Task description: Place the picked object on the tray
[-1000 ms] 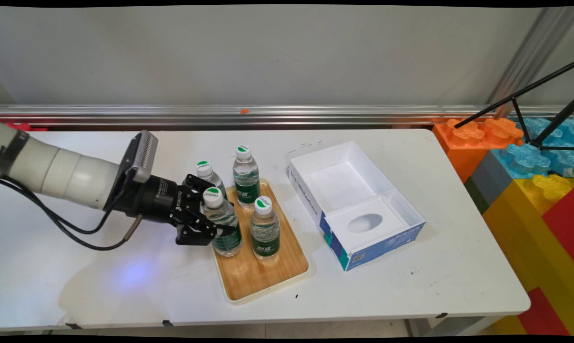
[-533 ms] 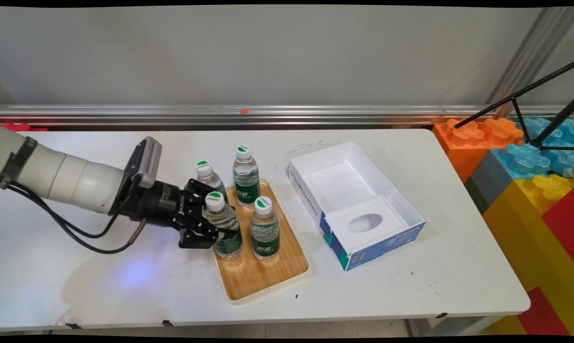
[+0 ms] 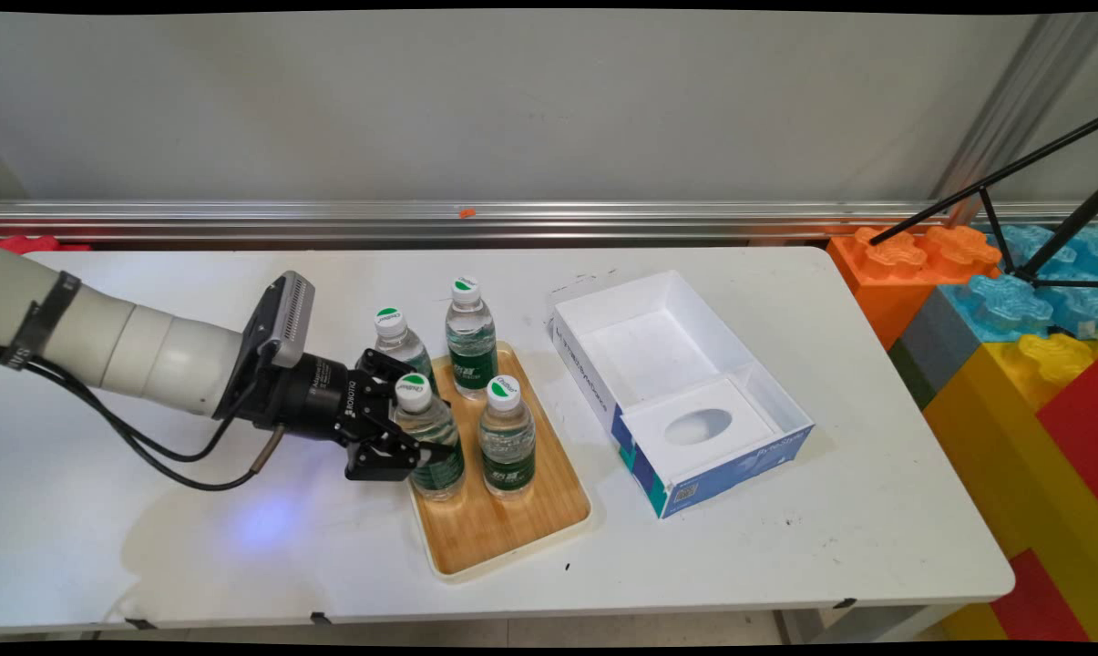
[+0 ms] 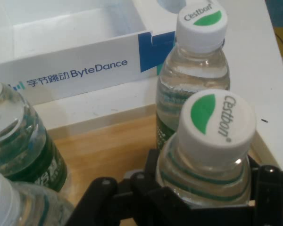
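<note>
Gripper (image 3: 414,435): black two-finger, low at wooden tray's (image 3: 476,528) left edge, jaws clenched on near-left water bottle (image 3: 428,439), grip at body below shoulder. Hand view: same bottle (image 4: 208,150) fills space betw. linkage, white cap w/ green leaf.
Bottles, other: near-right (image 3: 507,440) just beside held one; far-right (image 3: 471,338) at tray's back; far-left (image 3: 398,337) behind gripper. All upright, green labels.
Box (image 3: 676,387): white/blue, open, right of tray, apart.
Table (image 3: 239,547): white.
</note>
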Tool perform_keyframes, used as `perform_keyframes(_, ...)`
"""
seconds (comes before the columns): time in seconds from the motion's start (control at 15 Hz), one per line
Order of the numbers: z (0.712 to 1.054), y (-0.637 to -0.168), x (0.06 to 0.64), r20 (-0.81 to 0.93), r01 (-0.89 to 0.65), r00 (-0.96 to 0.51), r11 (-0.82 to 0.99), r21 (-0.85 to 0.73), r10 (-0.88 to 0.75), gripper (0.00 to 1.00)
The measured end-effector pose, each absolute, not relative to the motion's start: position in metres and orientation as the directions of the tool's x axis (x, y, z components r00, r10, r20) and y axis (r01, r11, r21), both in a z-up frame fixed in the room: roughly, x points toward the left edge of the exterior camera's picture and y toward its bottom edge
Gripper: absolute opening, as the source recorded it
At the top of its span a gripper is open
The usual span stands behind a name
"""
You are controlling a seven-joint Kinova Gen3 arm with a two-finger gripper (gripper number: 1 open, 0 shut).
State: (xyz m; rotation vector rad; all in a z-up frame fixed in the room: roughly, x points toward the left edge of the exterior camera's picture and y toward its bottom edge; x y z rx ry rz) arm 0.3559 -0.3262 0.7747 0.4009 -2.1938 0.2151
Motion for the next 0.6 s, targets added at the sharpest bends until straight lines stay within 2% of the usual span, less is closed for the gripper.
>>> perform_keyframes(0.33,0.7702,-0.3257,0.3558,0.794,-0.357,-0.571,0.934,-0.012,-0.208,0.0)
perform_keyframes(0.4,0.7695,-0.3254,0.356,0.794,-0.356,-0.571,0.934,-0.012,-0.208,1.0)
perform_keyframes(0.6,0.7677,-0.3241,0.3565,0.792,-0.354,-0.573,0.935,-0.009,-0.209,1.0)
